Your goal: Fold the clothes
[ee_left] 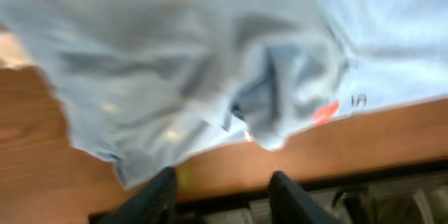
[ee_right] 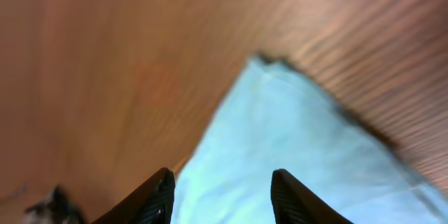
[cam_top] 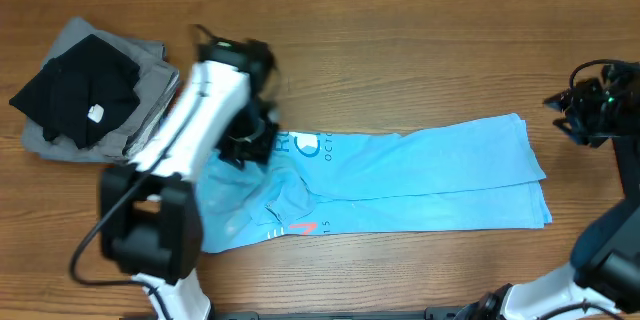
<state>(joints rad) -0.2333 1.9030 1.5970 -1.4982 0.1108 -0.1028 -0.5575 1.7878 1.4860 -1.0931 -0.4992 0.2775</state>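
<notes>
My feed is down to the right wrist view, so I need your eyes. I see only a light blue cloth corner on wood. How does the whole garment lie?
Observer: The T-shirt lies as a long strip across the table, lettering toward its left end.
Operator: Where is the left hand?
Observer: The left hand hangs over that lettered end, fingers apart, holding nothing.
Operator: Anything else out there?
Observer: A pile of black and grey garments sits toward the table's far left corner.
</notes>
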